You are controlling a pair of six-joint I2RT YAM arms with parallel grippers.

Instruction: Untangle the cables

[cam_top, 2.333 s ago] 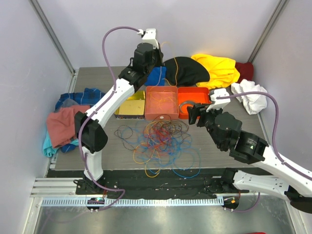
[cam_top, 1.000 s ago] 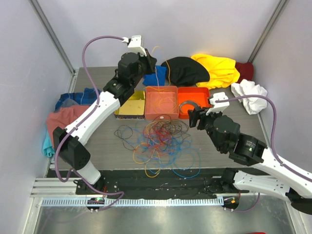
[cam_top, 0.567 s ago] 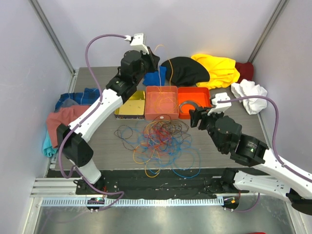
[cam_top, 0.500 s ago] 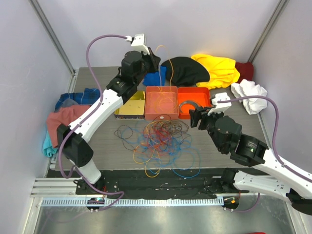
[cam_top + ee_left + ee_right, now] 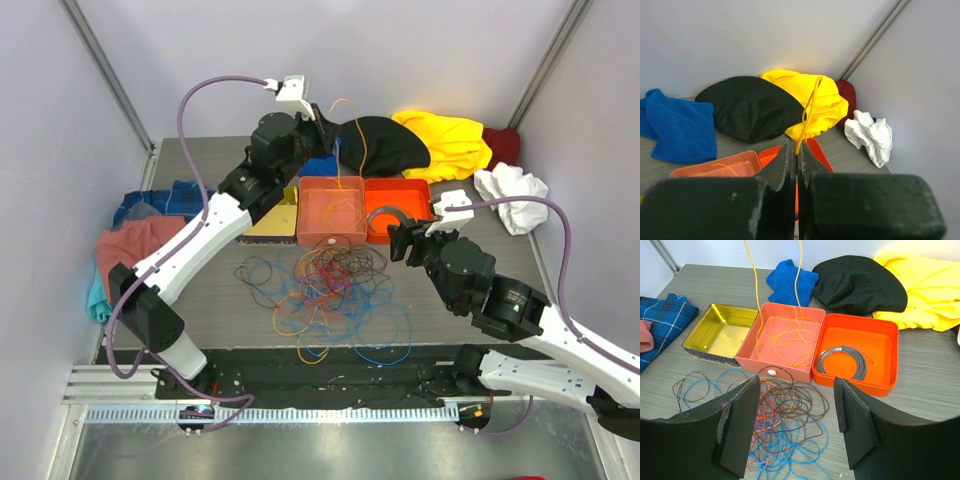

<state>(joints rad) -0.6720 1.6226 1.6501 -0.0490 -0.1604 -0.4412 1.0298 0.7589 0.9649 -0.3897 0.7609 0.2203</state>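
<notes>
Left tool (image 5: 796, 151) shifted right, orange cable (image 5: 808, 111) pinched, dangling.

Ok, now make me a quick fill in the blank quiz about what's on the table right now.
1. The left gripper is ____ on a thin orange cable.
2. That cable hangs down into the ____ container of the three in a row.
3. The grey coil lies in the tray farthest ____.
4. The right gripper has its jaws ____ over the cable tangle.
Missing words: shut; middle; right; open.
</notes>
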